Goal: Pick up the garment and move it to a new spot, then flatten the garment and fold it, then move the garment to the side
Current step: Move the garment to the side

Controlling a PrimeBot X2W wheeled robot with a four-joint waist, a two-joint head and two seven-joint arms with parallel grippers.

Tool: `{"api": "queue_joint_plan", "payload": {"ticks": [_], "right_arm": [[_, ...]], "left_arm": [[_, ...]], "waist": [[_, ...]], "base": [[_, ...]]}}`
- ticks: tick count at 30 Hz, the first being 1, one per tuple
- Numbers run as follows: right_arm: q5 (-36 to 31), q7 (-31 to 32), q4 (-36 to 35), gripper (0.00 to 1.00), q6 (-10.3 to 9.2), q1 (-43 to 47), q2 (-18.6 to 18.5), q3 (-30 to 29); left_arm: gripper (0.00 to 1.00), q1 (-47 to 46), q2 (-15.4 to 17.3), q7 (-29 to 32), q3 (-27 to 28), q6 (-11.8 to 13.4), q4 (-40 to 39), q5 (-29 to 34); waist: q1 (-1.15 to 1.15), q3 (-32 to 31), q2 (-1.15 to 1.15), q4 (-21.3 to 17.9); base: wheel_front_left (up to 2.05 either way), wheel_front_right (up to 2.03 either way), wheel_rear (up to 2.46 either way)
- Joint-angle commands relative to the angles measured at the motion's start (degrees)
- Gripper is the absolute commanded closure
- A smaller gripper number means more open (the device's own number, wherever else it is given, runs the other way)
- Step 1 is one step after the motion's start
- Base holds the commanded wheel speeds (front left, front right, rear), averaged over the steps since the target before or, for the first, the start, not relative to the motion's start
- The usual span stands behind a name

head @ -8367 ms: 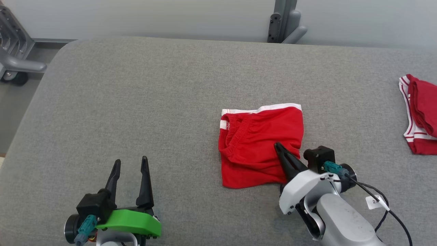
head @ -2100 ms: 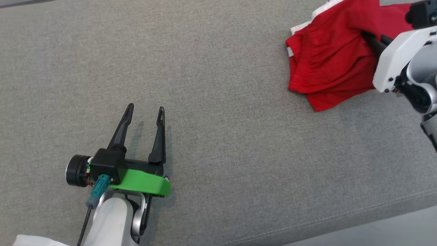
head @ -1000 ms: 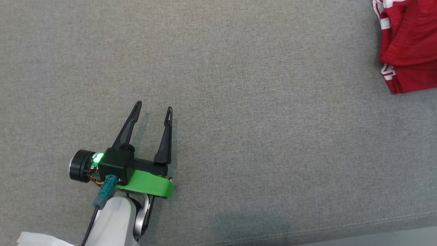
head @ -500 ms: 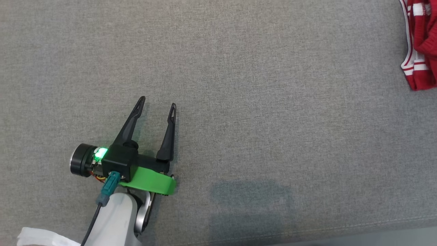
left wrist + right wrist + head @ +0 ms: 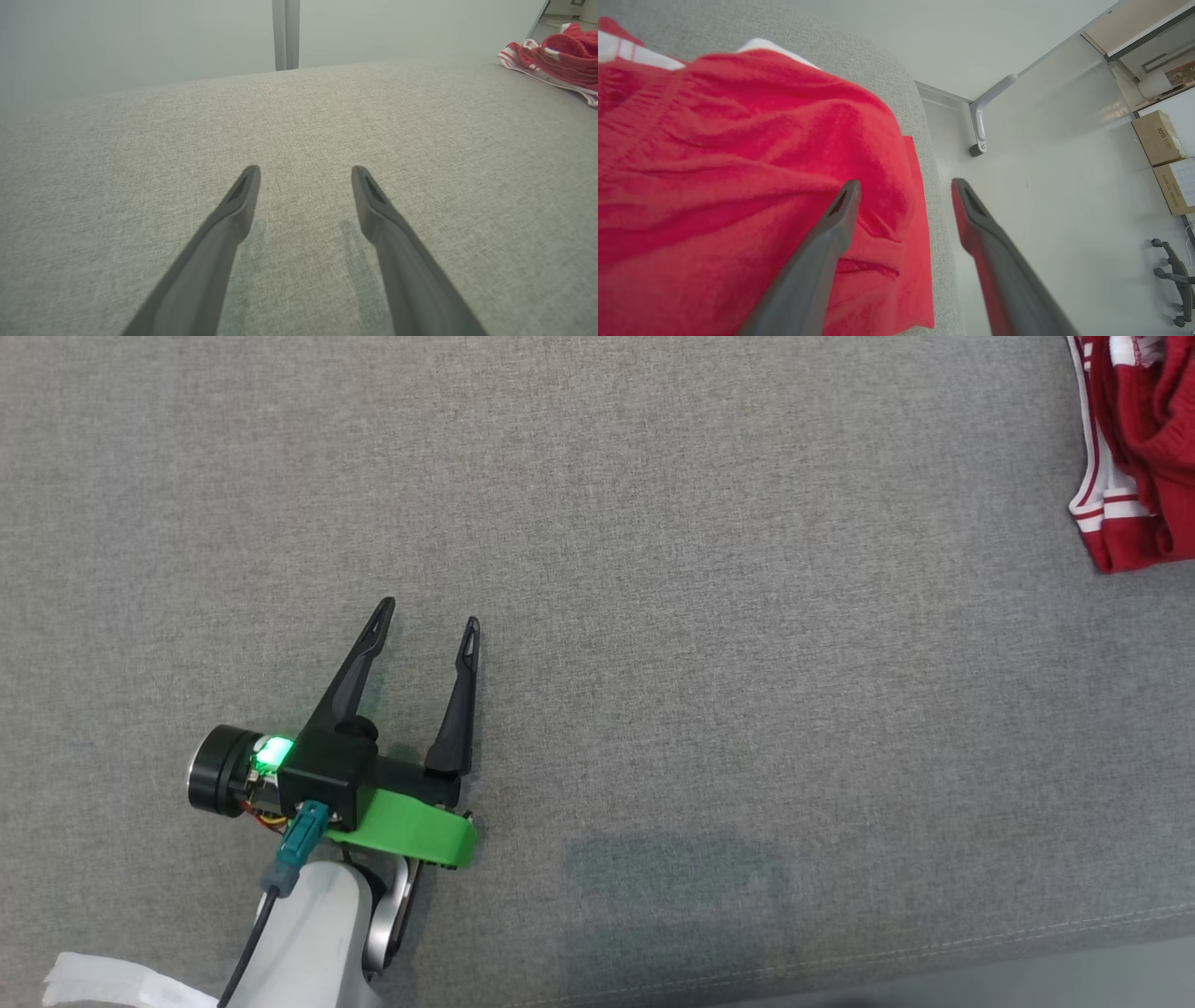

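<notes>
The red garment [image 5: 738,154] with white trim lies rumpled at the rounded end of the grey table [image 5: 896,79]. My right gripper [image 5: 904,183] hangs just above its edge, open, with nothing between the fingers. One finger is over the cloth and the other is past the table's end. In the head view, red cloth with white stripes [image 5: 1134,457] sits at the top right edge, and it lies far right in the left wrist view [image 5: 556,60]; I cannot tell whether it is the same piece. My left gripper [image 5: 428,614] rests open and empty over bare table [image 5: 304,169].
The padded grey table [image 5: 709,644] has its front seam and edge along the bottom right of the head view. Beyond the table's end are pale floor, a grey metal leg [image 5: 983,116], cardboard boxes [image 5: 1164,158] and a chair base [image 5: 1176,280].
My right gripper has gone from shut to open. The head camera has shifted, so the striped red cloth sits higher, at the top right. The left gripper has moved down and across.
</notes>
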Motion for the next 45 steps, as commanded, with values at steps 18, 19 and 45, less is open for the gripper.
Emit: {"api": "queue_joint_plan", "payload": {"ticks": [18,19,45], "right_arm": [[3.6,-12.4,-2.9,0.00,-0.12,-0.4,7.9,1.7],[4.1,-13.1,-3.6,0.00,-0.12,0.2,8.6,2.1],[-1.0,-17.4,-40.2,0.00,-0.12,39.5,30.3,-12.9]], "left_arm": [[0.00,0.5,0.5,-0.6,2.7,1.8,0.8,-3.7],[0.00,0.9,0.4,-0.6,3.1,2.0,1.0,-3.9],[0.00,13.5,0.3,-1.0,13.6,6.7,2.6,-10.0]], "waist": [[0.00,-7.9,0.33,-2.1],[0.00,-8.8,0.33,-2.0],[0.00,-22.5,0.33,0.8]], "base": [[0.00,0.00,0.00],[0.00,0.00,0.00],[0.00,0.00,0.00]]}}
